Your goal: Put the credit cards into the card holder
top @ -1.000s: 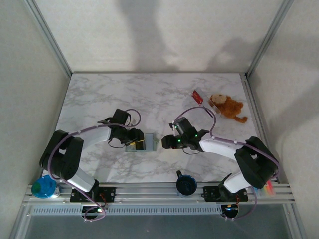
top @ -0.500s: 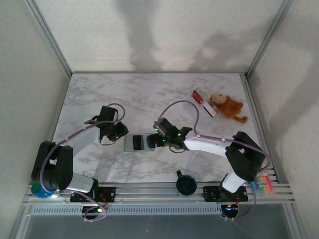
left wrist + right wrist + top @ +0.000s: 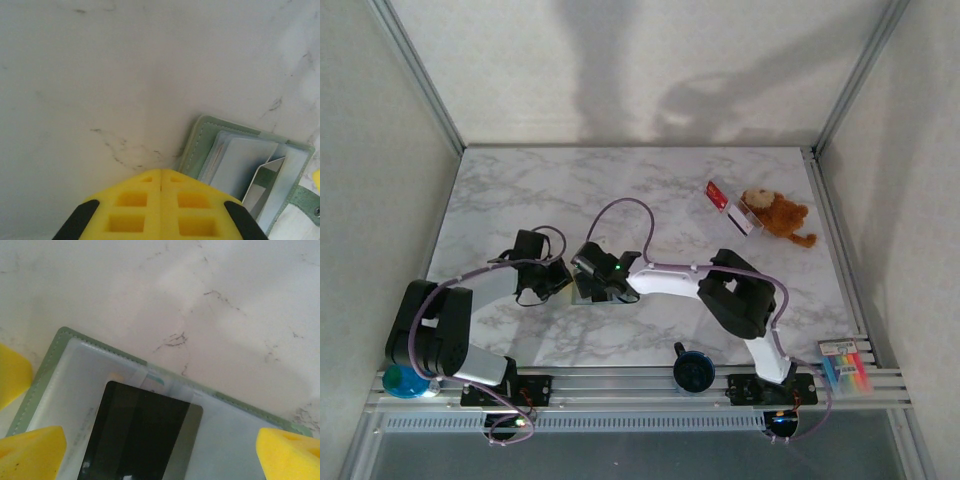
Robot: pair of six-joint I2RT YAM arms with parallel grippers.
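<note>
Pinched shut on nothing at the left gripper (image 3: 161,175), with the card holder (image 3: 192,145) lying open just right of its fingertips. Spread wide at the right gripper (image 3: 160,450), straddling that holder and a dark card (image 3: 145,430) inside it. Well beyond both grippers, rightward by the plush toy (image 3: 775,213): the credit cards (image 3: 718,194).

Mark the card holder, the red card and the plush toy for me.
card holder (image 3: 196,142), left wrist view, green stitched cover.
red card (image 3: 718,194), top view, its middle.
plush toy (image 3: 775,213), top view, its body.
</note>
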